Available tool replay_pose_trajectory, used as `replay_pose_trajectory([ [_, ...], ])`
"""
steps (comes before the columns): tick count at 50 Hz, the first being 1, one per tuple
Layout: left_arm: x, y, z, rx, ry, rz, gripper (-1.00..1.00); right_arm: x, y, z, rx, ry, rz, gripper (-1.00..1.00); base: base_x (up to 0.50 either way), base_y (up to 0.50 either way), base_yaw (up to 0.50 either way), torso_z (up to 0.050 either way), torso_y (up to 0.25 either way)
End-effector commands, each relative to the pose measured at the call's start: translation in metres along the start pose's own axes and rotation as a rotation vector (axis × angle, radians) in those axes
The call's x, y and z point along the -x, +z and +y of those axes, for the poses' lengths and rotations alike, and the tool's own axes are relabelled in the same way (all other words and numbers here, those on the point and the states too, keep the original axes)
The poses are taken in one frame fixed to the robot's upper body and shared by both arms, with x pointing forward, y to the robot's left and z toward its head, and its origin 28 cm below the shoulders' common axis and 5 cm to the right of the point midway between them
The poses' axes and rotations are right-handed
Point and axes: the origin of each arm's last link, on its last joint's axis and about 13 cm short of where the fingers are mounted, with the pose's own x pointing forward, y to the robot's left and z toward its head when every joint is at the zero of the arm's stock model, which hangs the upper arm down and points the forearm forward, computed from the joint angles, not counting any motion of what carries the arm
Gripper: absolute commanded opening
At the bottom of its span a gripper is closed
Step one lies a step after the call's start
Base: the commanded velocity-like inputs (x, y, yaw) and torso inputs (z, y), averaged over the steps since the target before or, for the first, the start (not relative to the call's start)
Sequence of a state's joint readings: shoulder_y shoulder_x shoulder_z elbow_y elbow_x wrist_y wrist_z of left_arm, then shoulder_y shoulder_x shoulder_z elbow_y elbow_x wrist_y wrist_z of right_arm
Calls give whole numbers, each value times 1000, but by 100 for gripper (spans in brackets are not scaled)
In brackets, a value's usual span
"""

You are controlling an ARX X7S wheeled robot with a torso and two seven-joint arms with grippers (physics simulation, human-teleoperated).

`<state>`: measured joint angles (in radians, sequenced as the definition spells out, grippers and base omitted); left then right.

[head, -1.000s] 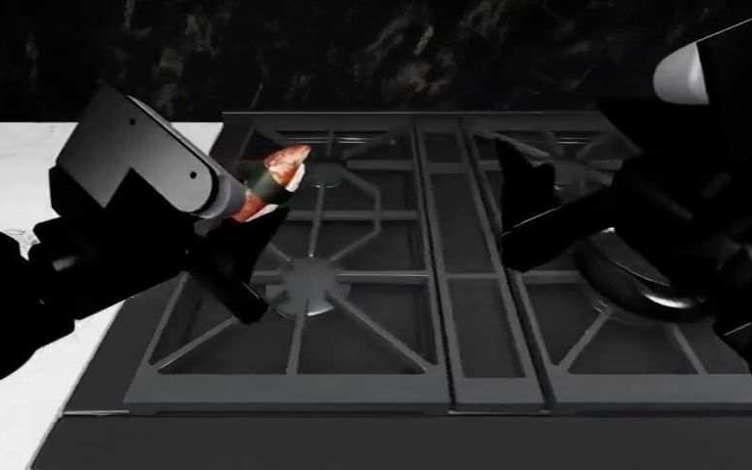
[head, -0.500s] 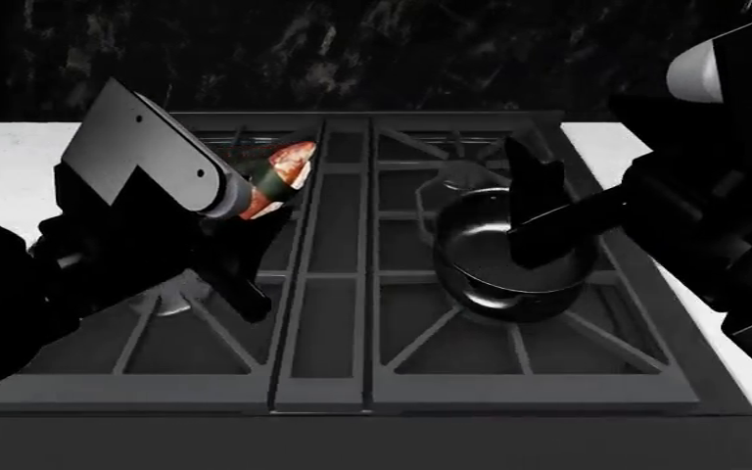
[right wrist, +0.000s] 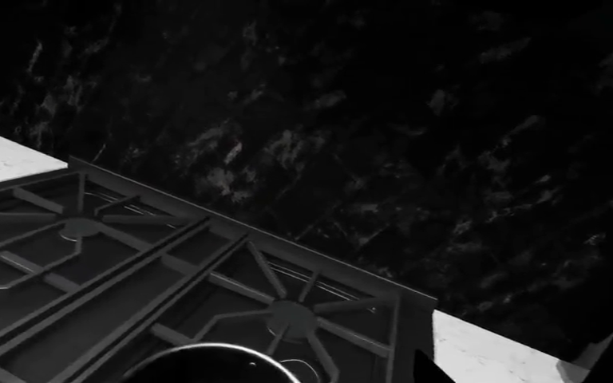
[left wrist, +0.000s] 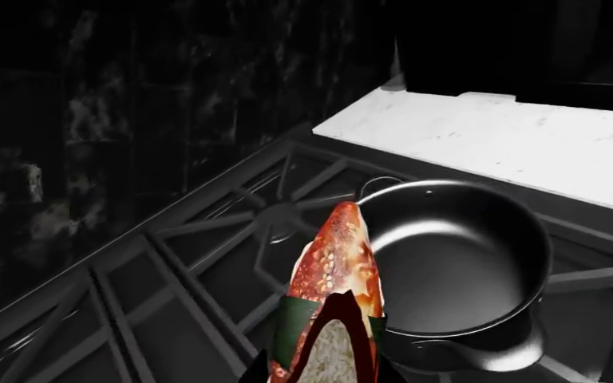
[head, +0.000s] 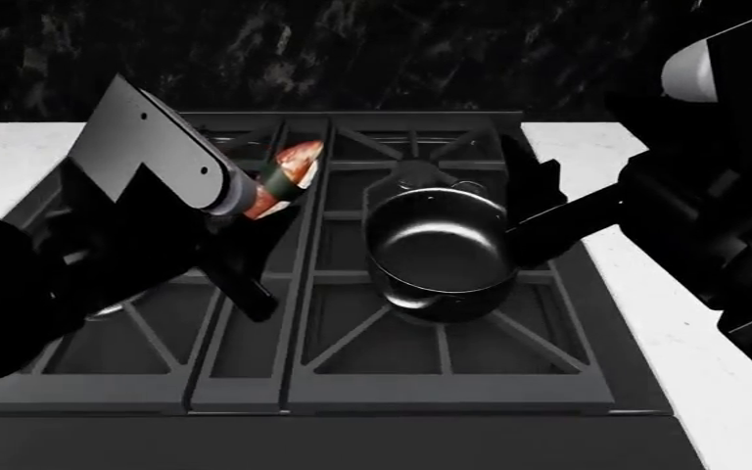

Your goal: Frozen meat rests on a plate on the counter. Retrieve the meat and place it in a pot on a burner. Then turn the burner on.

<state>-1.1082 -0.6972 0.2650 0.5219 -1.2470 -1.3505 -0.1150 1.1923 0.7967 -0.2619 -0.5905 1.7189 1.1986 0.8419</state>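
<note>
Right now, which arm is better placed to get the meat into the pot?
Left. Its gripper already holds the meat, just beside the empty pot. The right gripper holds nothing by the pot's far rim.

Left arm: reaches in from the head view's left, forearm angled up and forward.
Left gripper (head: 266, 188): closed on the meat (head: 285, 176), which pokes out past the fingertips, held in the air.
Right arm: comes in from the head view's right, dark and bulky, wrist bent inward.
Right gripper (head: 533, 211): raised, pointing left; too dark to tell how its jaws stand.
</note>
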Motion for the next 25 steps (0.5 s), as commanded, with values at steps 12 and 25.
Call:
replay_pose_trajectory([
  [12,-40,30,13,-14,-129,-53,-100,-3,-4,-3,-32,-24,-4,100,0,0,0,0,0],
  [25,-58,46,16,-41,-189,-48,-100,-6,-6,-6,-89,-35,-9,100,0,0,0,0,1],
])
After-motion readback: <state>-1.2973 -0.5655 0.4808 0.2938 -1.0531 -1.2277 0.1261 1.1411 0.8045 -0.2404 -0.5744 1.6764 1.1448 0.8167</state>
